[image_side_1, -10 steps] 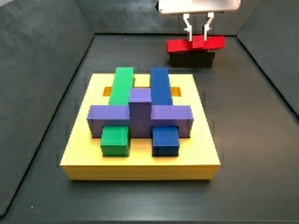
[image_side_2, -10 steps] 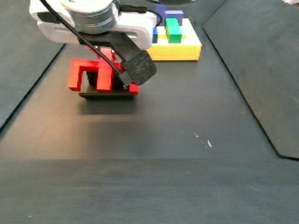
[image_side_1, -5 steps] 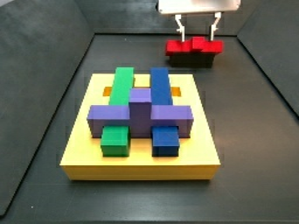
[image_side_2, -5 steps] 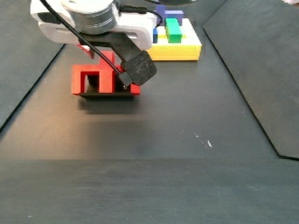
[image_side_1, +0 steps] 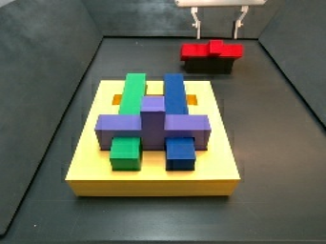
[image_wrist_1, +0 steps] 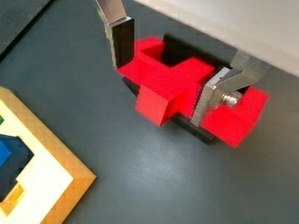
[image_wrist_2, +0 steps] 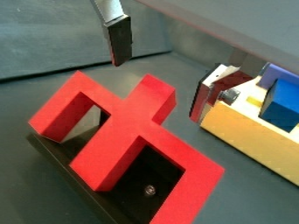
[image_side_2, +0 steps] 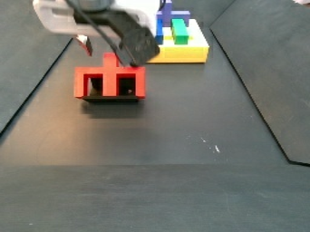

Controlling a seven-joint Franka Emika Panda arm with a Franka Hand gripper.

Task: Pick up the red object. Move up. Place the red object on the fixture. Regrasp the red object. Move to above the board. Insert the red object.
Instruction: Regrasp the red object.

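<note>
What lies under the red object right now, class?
The red object rests on the black fixture, whose top it mostly covers. The gripper hangs open above, its fingers clear of it.

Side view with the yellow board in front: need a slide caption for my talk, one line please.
Open gripper hovers above the red object resting on the fixture, behind the board.

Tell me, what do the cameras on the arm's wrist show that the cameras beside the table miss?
Only the wrist views show the open pincer closely: its silver fingers hang apart above the red object, touching nothing. Only a side view shows the whole yellow board with its green, blue and purple blocks. Both show the red object resting on the black fixture.
</note>
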